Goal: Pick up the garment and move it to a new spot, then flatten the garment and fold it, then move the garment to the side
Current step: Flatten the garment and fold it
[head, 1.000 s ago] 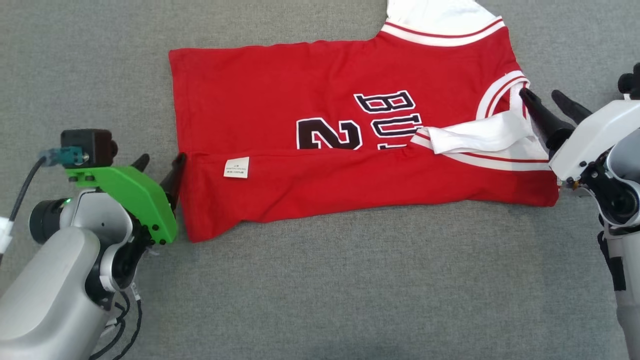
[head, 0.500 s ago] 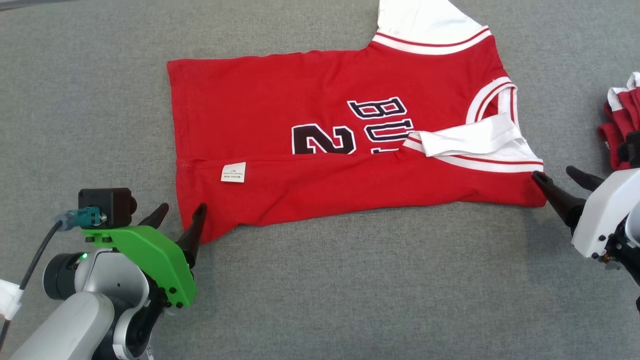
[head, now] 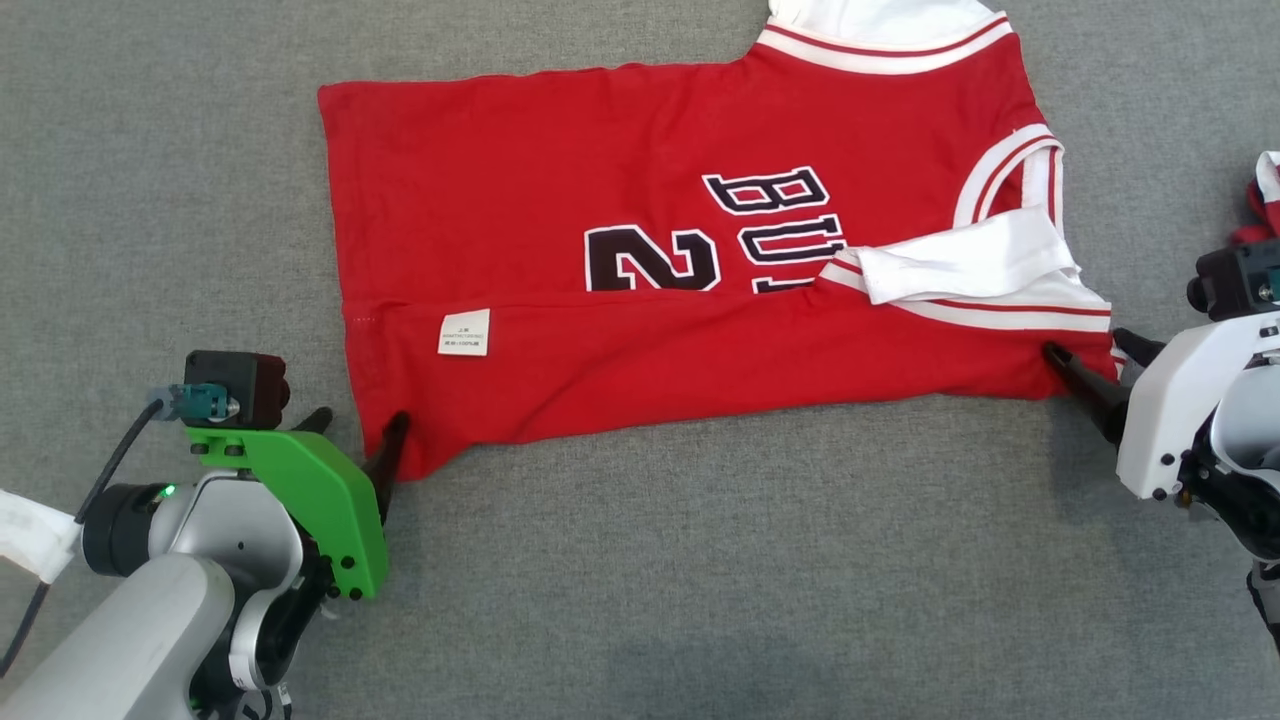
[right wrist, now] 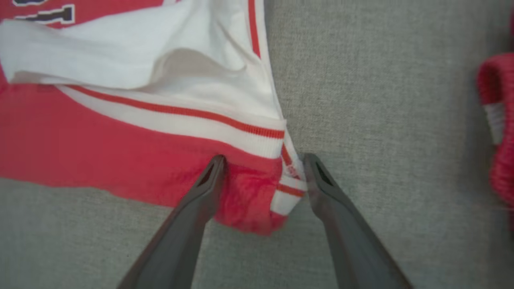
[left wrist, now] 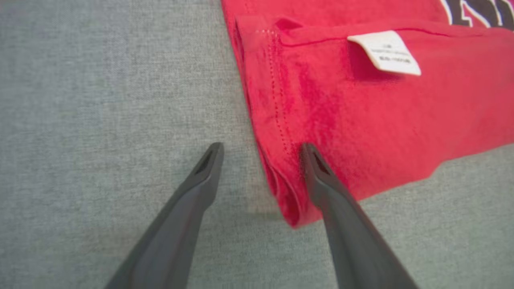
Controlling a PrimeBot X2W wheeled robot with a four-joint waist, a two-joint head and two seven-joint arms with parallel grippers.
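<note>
- Left gripper [head: 358, 420], dark two-fingered, one of two – jaws spread wide, nothing gripped. It straddles the near left hem corner of the garment: in the left wrist view [left wrist: 262, 147] one finger lies over red cloth and the other over bare mat.
- Right gripper [head: 1088, 345], same pattern – jaws equally wide, nothing gripped. In the right wrist view [right wrist: 264, 157] the bunched, trimmed near right corner sits between its two fingers.
- Grey woven mat [head: 650, 580], one, under everything.
- Red short-sleeved jersey with white striped trim [head: 600, 200], one, lying flat across the middle of the mat between the two grippers, collar end toward the right. Its near long edge is folded over the body, partly covering the black lettering.
- White care label [head: 464, 332], one, on the folded-over strip near the left end.
- White sleeves, two: one folded across the right end, one at the far edge.
- Red-and-white cloth bundle [head: 1265, 195], one, at the right margin, apart from the jersey.
</note>
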